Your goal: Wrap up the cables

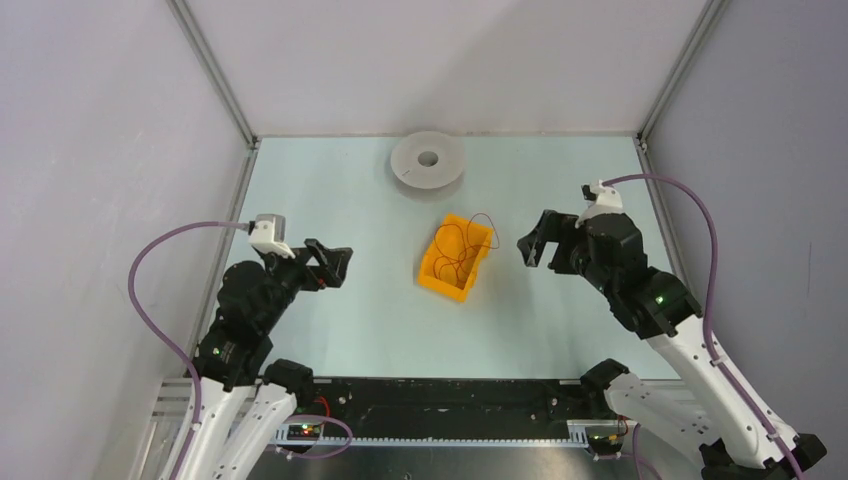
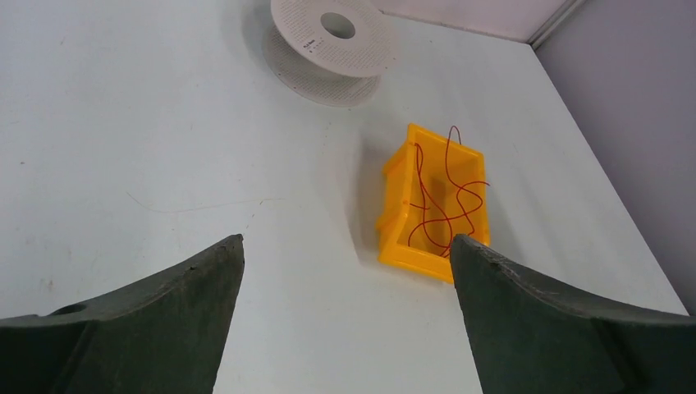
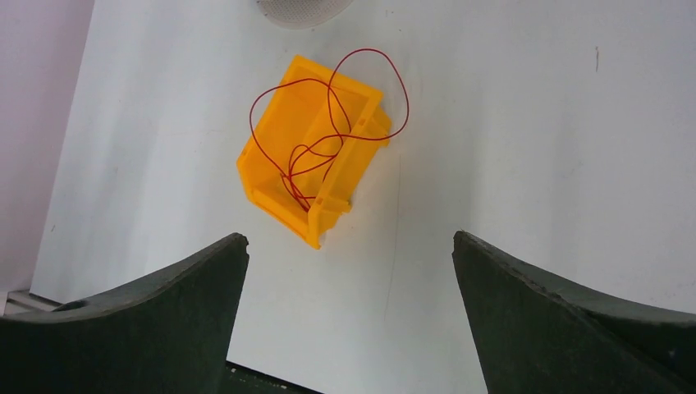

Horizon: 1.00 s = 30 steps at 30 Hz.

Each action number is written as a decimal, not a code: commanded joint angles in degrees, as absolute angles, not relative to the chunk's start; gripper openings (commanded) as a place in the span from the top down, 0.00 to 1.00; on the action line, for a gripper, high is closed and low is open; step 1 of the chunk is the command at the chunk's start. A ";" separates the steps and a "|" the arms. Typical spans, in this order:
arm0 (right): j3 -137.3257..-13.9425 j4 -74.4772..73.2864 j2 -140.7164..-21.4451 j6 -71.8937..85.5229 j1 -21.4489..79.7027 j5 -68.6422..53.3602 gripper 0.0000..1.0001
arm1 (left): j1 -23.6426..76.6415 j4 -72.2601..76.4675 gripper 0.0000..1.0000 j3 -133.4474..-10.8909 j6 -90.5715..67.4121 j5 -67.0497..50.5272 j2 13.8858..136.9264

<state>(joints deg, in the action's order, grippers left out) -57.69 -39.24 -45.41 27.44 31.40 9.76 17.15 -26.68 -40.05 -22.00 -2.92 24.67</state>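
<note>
The left tool (image 1: 338,265) and the right tool (image 1: 531,243) both hang with jaws spread wide and hold nothing, one on each side of the yellow bin (image 1: 450,284), probably poised to reach in from both sides. The cables (image 3: 310,156) lie in a loose red tangle inside that bin, with one loop spilling over its far right rim, so wrapping looks not yet begun. A white spool (image 1: 405,160) lies flat near the far edge, likely meant to take the winding. The pale tabletop (image 1: 350,330) is smooth, boxed in by plain grey walls with metal corner rails.
</note>
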 commanded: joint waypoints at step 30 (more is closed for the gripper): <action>-55.11 -29.52 -28.98 25.90 33.69 -4.30 0.08 | 16.03 8.55 0.08 -51.63 -44.50 7.25 72.25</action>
